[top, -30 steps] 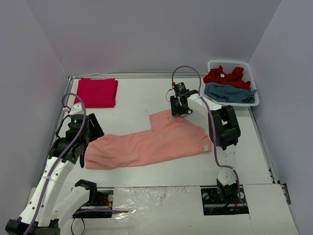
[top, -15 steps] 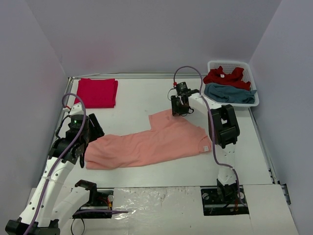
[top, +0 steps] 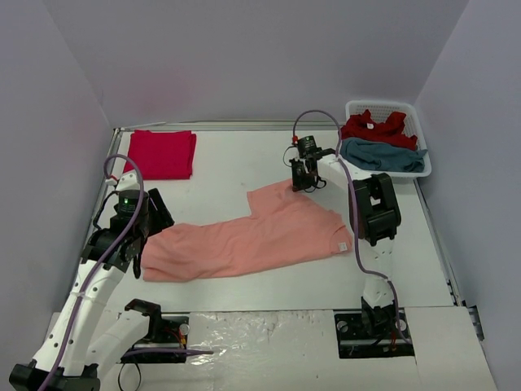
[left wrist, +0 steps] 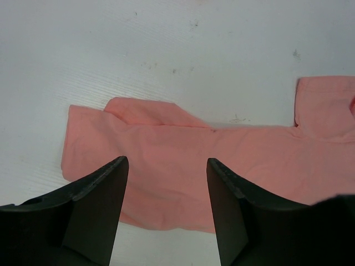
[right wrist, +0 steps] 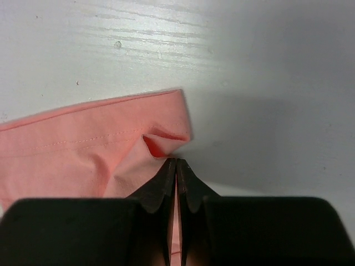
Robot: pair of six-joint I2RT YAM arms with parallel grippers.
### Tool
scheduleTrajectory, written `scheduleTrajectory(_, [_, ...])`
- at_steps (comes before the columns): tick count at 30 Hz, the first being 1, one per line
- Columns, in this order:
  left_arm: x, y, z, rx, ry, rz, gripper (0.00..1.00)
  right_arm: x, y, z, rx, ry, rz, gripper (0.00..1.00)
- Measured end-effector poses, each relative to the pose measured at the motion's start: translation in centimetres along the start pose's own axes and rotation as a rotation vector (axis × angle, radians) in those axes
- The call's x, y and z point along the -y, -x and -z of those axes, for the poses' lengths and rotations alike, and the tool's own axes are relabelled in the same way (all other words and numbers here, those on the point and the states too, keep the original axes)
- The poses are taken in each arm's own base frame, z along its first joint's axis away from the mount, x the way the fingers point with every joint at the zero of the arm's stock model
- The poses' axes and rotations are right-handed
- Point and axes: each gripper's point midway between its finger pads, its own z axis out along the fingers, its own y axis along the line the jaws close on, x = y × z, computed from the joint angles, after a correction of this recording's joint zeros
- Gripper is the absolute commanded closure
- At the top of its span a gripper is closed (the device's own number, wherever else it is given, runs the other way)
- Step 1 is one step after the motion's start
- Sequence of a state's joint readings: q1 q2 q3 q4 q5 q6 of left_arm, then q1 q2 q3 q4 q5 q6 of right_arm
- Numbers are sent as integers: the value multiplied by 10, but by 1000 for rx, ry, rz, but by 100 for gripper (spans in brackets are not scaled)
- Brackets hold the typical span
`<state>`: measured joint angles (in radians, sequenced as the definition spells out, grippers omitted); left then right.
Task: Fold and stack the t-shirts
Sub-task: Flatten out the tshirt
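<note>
Pinch of right hand (right wrist: 176, 162) on salmon t-shirt (right wrist: 83, 155) edge, left hand (left wrist: 166, 162) spread above its far end.

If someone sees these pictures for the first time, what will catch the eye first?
The salmon shirt lies spread across the middle of the table, and the right tool is pinched shut on its far corner. A folded red shirt sits at the far left, and a white basket of more shirts at the far right.

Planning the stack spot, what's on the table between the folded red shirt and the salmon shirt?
Just bare table between folded red shirt and salmon shirt, per the top view.
</note>
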<state>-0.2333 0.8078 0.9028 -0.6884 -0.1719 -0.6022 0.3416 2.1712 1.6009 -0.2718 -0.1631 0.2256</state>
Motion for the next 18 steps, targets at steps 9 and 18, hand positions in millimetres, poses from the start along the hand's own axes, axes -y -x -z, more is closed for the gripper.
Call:
scheduleTrajectory(9, [1,0,-1,4,-7,2,43,1,0,1,8,-2,0,100])
scheduleTrajectory(18, [1,-2,-2,-1,-9,1,43,8,4,40,49,-59,-7,100])
